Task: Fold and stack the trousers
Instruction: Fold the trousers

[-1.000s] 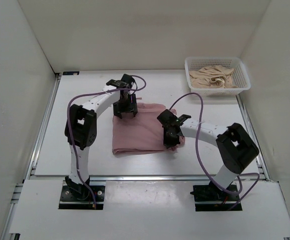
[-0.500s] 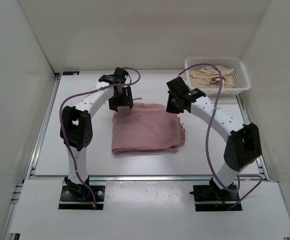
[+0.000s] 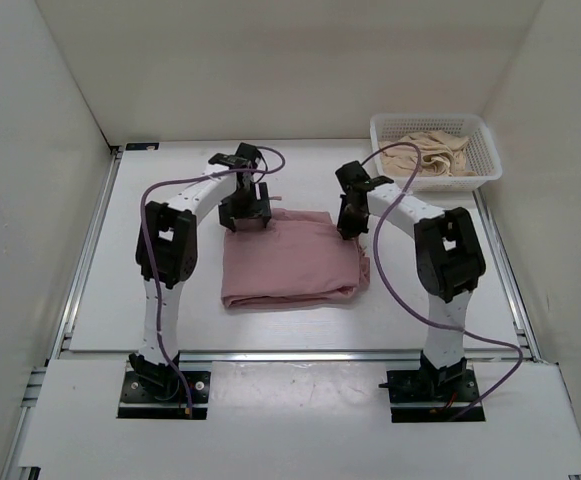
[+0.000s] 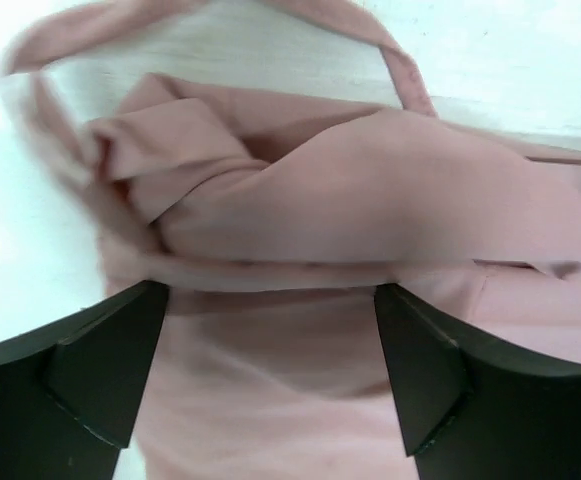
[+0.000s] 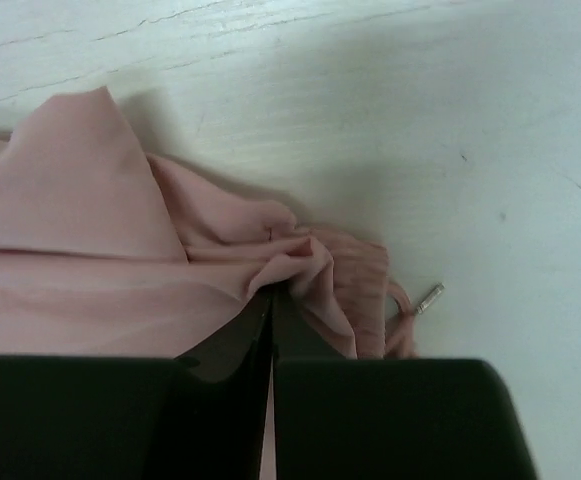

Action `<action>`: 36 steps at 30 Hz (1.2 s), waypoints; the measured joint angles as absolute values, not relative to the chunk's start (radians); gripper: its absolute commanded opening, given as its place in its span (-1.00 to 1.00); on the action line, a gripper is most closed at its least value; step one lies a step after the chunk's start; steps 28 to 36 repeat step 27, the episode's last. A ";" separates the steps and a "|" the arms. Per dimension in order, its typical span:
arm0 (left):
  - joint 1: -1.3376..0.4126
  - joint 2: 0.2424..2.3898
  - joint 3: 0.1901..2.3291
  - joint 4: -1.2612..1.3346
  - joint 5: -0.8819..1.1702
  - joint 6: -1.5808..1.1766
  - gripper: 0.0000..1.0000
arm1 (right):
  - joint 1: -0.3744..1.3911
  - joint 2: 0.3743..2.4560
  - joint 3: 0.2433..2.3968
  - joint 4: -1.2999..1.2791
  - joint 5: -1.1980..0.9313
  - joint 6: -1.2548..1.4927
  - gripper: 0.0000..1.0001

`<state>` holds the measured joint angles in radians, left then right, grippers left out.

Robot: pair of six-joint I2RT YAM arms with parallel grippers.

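Observation:
The dusty-pink trousers lie folded into a rough rectangle at the table's middle. My left gripper is at their far left corner. In the left wrist view it is open, with the pink fabric bunched between and beyond the wide-apart fingers and the drawstring looping behind. My right gripper is at the far right corner. In the right wrist view it is shut and empty against the gathered fabric, with the drawstring's metal tip lying on the table beside it.
A white mesh basket stands at the far right corner of the table, holding crumpled beige clothes. White walls close the table in at the left, back and right.
My right gripper has moved from the trousers' near right edge to their far right corner. My left gripper has stayed at the far left corner, shifting slightly.

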<state>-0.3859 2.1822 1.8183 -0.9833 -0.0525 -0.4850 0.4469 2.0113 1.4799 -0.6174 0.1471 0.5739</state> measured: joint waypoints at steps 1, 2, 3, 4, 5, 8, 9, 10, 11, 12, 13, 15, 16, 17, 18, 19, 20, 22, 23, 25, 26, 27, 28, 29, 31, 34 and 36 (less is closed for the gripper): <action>-0.382 2.181 1.839 -1.001 -0.054 -0.480 1.00 | 0.447 1.996 1.478 -0.622 0.150 0.574 -0.61; -0.379 2.180 1.871 -1.029 -0.059 -0.476 1.00 | 0.447 1.973 1.477 -0.635 0.156 0.569 -0.07; -0.376 2.172 1.901 -1.047 -0.064 -0.471 1.00 | 0.447 1.940 1.477 -0.645 0.163 0.568 0.25; -0.374 2.158 1.932 -1.068 -0.068 -0.467 1.00 | 0.447 1.897 1.477 -0.656 0.173 0.559 0.49; -0.374 2.133 1.958 -1.085 -0.074 -0.463 1.00 | 0.448 1.842 1.477 -0.665 0.187 0.553 0.80; -0.366 2.001 1.990 -1.113 -0.094 -0.460 1.00 | 0.446 1.655 1.481 -0.687 0.236 0.538 1.00; -0.364 1.939 1.990 -1.119 -0.101 -0.461 1.00 | 0.443 1.581 1.482 -0.692 0.251 0.533 1.00; -0.361 1.877 1.988 -1.124 -0.110 -0.464 1.00 | 0.437 1.524 1.483 -0.700 0.263 0.529 1.00; -0.358 1.807 1.983 -1.125 -0.122 -0.470 1.00 | 0.429 1.464 1.483 -0.709 0.273 0.526 1.00; -0.356 1.732 1.971 -1.122 -0.134 -0.477 1.00 | 0.419 1.411 1.483 -0.723 0.287 0.523 1.00; -0.355 1.657 1.957 -1.125 -0.149 -0.488 1.00 | 0.410 1.370 1.479 -0.735 0.298 0.521 1.00; -0.355 1.509 1.906 -1.119 -0.183 -0.510 1.00 | 0.388 1.276 1.430 -0.747 0.334 0.516 1.00; -0.353 1.433 1.870 -1.126 -0.200 -0.524 1.00 | 0.380 1.235 1.398 -0.762 0.349 0.515 1.00; -0.349 1.360 1.830 -1.129 -0.216 -0.538 1.00 | 0.374 1.195 1.358 -0.776 0.361 0.514 1.00; -0.348 1.286 1.789 -1.135 -0.231 -0.552 1.00 | 0.369 1.158 1.315 -0.790 0.369 0.513 1.00; -0.347 1.230 1.755 -1.144 -0.242 -0.563 1.00 | 0.364 1.127 1.277 -0.815 0.375 0.513 1.00; -0.346 1.175 1.723 -1.153 -0.252 -0.575 1.00 | 0.361 1.098 1.245 -0.834 0.382 0.513 1.00; -0.342 1.081 1.664 -1.169 -0.270 -0.596 1.00 | 0.359 1.053 1.200 -0.867 0.392 0.513 1.00; -0.339 1.045 1.641 -1.184 -0.277 -0.604 1.00 | 0.359 1.029 1.184 -0.883 0.395 0.514 1.00; -0.336 0.999 1.617 -1.213 -0.295 -0.619 1.00 | 0.359 0.994 1.173 -0.908 0.401 0.515 1.00; -0.336 0.986 1.612 -1.224 -0.305 -0.625 1.00 | 0.359 0.979 1.170 -0.913 0.403 0.516 1.00; -0.336 0.980 1.610 -1.237 -0.314 -0.629 1.00 | 0.359 0.964 1.168 -0.918 0.406 0.516 1.00; -0.336 0.980 1.610 -1.237 -0.314 -0.629 1.00 | 0.359 0.964 1.168 -0.918 0.406 0.516 1.00; -0.336 0.980 1.610 -1.237 -0.314 -0.629 1.00 | 0.359 0.964 1.168 -0.918 0.406 0.516 1.00; -0.336 0.980 1.610 -1.237 -0.314 -0.629 1.00 | 0.359 0.964 1.168 -0.918 0.406 0.516 1.00; -0.336 0.980 1.610 -1.237 -0.314 -0.629 1.00 | 0.359 0.964 1.168 -0.918 0.406 0.516 1.00; -0.336 0.980 1.610 -1.237 -0.314 -0.629 1.00 | 0.359 0.964 1.168 -0.918 0.406 0.516 1.00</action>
